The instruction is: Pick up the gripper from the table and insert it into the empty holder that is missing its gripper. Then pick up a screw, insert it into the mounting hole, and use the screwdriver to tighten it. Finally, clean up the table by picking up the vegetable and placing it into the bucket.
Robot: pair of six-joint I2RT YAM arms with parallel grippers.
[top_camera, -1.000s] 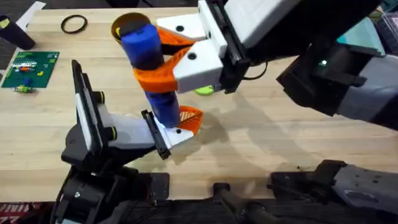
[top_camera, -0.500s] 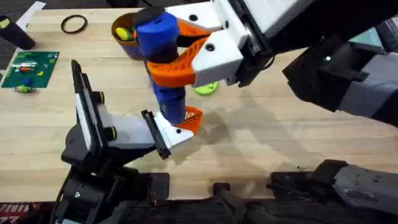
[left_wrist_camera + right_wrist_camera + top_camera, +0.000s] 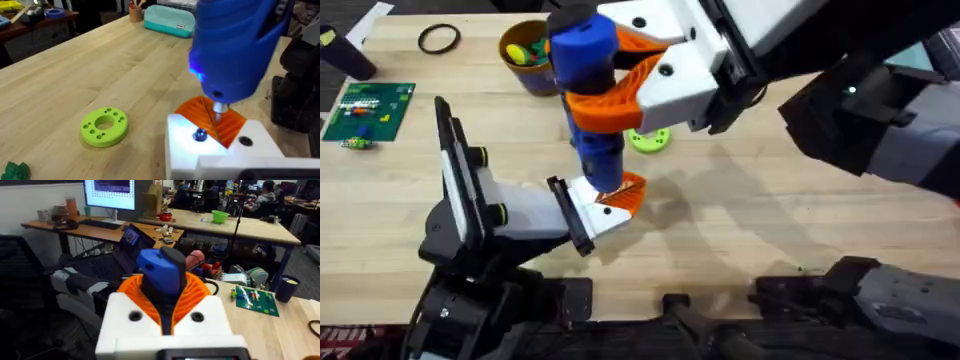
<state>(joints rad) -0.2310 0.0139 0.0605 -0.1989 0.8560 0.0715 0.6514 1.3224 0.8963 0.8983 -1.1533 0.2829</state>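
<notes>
My right gripper [image 3: 605, 95], white with orange ribbed fingers [image 3: 196, 296], is shut on the blue screwdriver [image 3: 588, 70], which stands nearly upright. Its dark tip [image 3: 218, 111] points down at the small orange gripper [image 3: 626, 192] seated in the white holder [image 3: 535, 215]. A small shiny screw [image 3: 200, 135] sits in the holder's top beside a dark hole [image 3: 245, 141]. I cannot tell whether the tip touches anything. The brown bucket [image 3: 516, 68] stands at the back with colourful pieces inside. A green leafy vegetable [image 3: 14, 172] lies on the table [image 3: 770, 230].
A lime-green disc with holes [image 3: 650, 139] lies just behind the holder. At the back left are a black ring [image 3: 438, 38] and a green circuit board [image 3: 365, 108]. The right half of the table has free room.
My right gripper has carried the screwdriver's top to the right and farther back, which uncovers the bucket. The tip has stayed over the holder.
</notes>
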